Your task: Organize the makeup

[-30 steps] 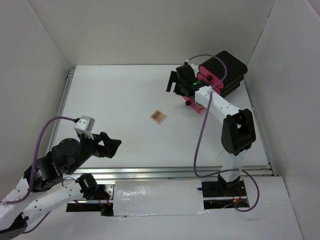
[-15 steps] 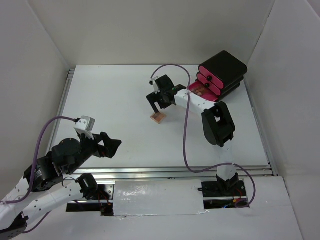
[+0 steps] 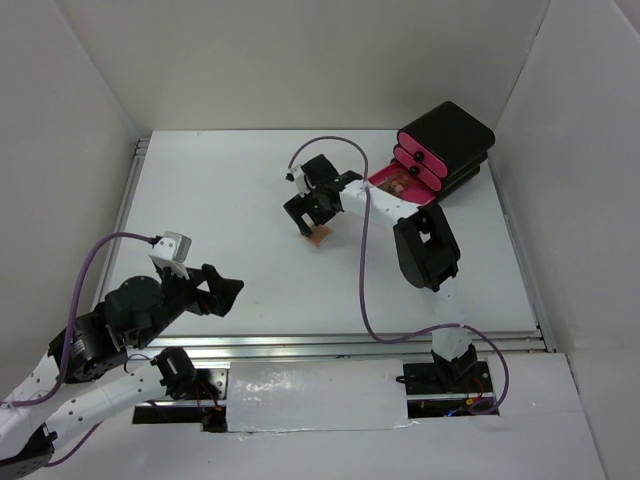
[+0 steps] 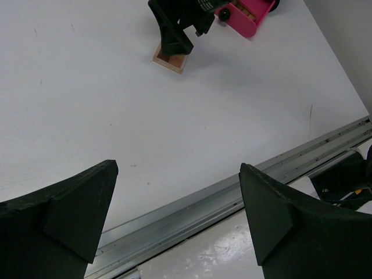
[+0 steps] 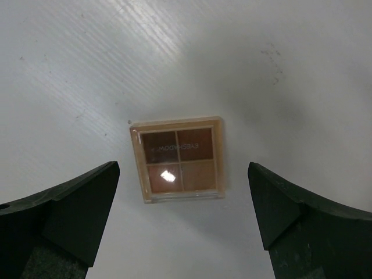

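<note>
A small square tan-orange eyeshadow palette (image 5: 177,160) lies flat on the white table; it also shows in the top view (image 3: 319,238) and the left wrist view (image 4: 170,61). My right gripper (image 3: 311,222) hovers right above it, open, its fingers (image 5: 64,203) wide on either side, not touching it. Another small tan palette (image 3: 402,180) lies in the open pink drawer (image 3: 385,183) of the black box (image 3: 446,145). My left gripper (image 3: 222,293) is open and empty near the table's front left. Other makeup items are out of view.
The black box with pink drawers stands at the back right corner, its lowest drawer pulled out, also seen in the left wrist view (image 4: 250,14). White walls enclose the table. A metal rail (image 4: 192,206) runs along the front edge.
My right arm has swung from the pink drawer leftward to the loose palette and lowered over it. The left arm has not moved.
</note>
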Tool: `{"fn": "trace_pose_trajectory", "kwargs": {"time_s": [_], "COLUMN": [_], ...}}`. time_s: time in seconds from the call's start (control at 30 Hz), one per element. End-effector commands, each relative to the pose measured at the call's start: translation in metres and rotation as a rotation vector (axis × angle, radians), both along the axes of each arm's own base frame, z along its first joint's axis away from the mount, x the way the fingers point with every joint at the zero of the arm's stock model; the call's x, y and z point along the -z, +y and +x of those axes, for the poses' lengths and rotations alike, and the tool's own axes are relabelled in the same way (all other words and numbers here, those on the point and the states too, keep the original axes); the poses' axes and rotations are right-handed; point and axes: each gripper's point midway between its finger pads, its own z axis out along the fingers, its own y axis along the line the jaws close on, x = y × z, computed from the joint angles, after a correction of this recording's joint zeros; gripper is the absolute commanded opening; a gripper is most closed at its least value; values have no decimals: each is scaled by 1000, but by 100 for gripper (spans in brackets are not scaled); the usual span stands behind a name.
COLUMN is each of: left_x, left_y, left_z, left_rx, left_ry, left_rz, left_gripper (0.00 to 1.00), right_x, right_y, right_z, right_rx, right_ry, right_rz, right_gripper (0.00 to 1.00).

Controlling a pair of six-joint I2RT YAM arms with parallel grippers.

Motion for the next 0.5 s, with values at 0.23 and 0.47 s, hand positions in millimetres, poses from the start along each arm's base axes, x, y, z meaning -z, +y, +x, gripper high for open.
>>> {"fn": "trace_pose_trajectory", "kwargs": {"time_s": [0.23, 0.47], "left_x": [-8, -8], "left_y": [-3, -3], "left_z": [2, 2], "left_rx": [-5, -3], "left_ry": [-19, -20], "left_rz": [-40, -39], "left_gripper": [99, 99], "right_x": [26, 34], "right_y": [1, -5], "right_z": [-18, -24], "right_rx": [-15, -4], "right_ry": [84, 111], "right_rz": [-49, -74], "right_gripper": [99, 90]}}
